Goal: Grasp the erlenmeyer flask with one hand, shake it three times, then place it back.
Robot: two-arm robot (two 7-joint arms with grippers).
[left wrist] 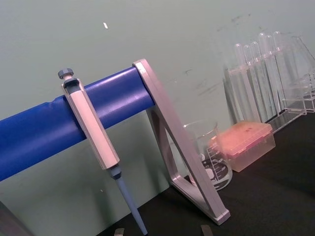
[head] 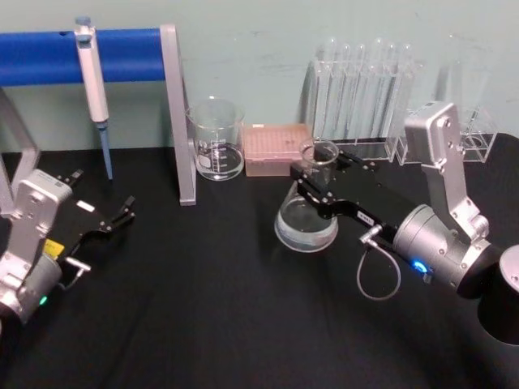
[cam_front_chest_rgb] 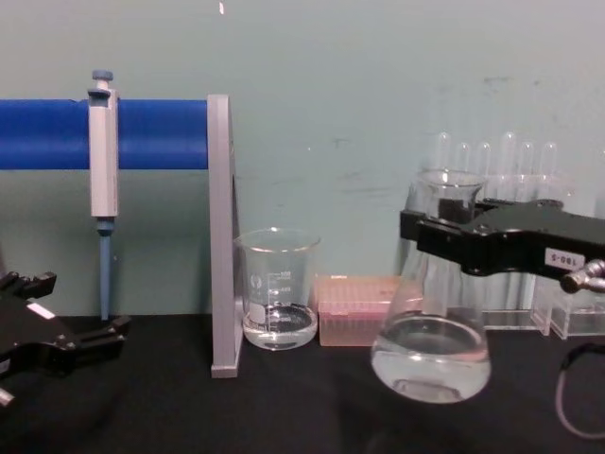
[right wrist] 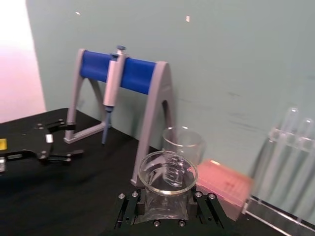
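Two grippers in head view: my right gripper (head: pixel 315 172) has its jaws clamped on the neck of the erlenmeyer flask (head: pixel 306 220), mid-worktop (head: pixel 203 324), just in front of the pink tip box (head: pixel 277 148). My left gripper (head: pixel 113 220) sits far left, jaws apart.
Left wrist view: pipette (left wrist: pixel 91 125) hangs on the blue stand (left wrist: pixel 29 132). The beaker (left wrist: pixel 214 157) has printed graduations, unreadable.
Right wrist view: flask rim sits between my jaws.
Chest view: flask holds a little clear liquid; can't tell if its base touches the worktop. White tag (cam_front_chest_rgb: pixel 563 256) on the right gripper, digits not clearly legible.
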